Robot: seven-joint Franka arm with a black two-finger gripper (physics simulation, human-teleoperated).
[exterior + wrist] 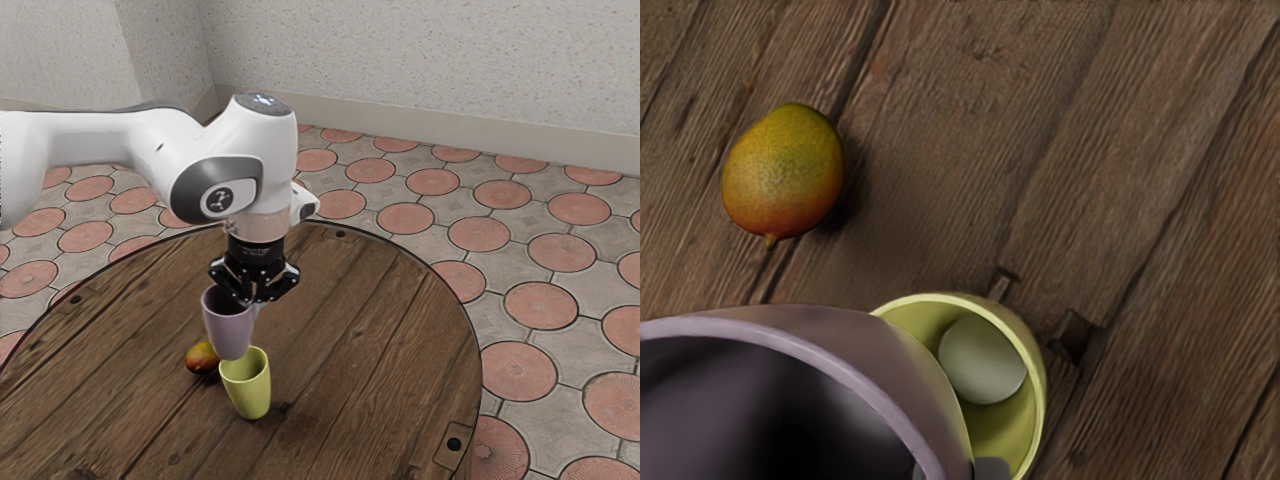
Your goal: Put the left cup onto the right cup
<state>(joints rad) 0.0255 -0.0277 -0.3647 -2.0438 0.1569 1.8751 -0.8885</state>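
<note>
Over table (390, 330), gripper (246, 304) holds purple cup (228, 338) upright, mouth-up.

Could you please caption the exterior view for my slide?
The tool holds a purple cup over a yellow-green cup, a mango beside them on the wooden table.

Cup held over cup, with a fruit beside them on the counter

The black two-finger hand (246, 297) clamps the rim of the tilted purple plastic cup (228, 328) (790, 400), clear of the round wooden counter (380, 340) (1090, 150). The cup's base hangs at the rim of the upright yellow-green plastic cup (247, 385) (1015, 420), offset toward the exterior view's left and partly over its mouth. The red-and-yellow mango (202, 357) (783, 172) lies just left of the standing cup.
</note>
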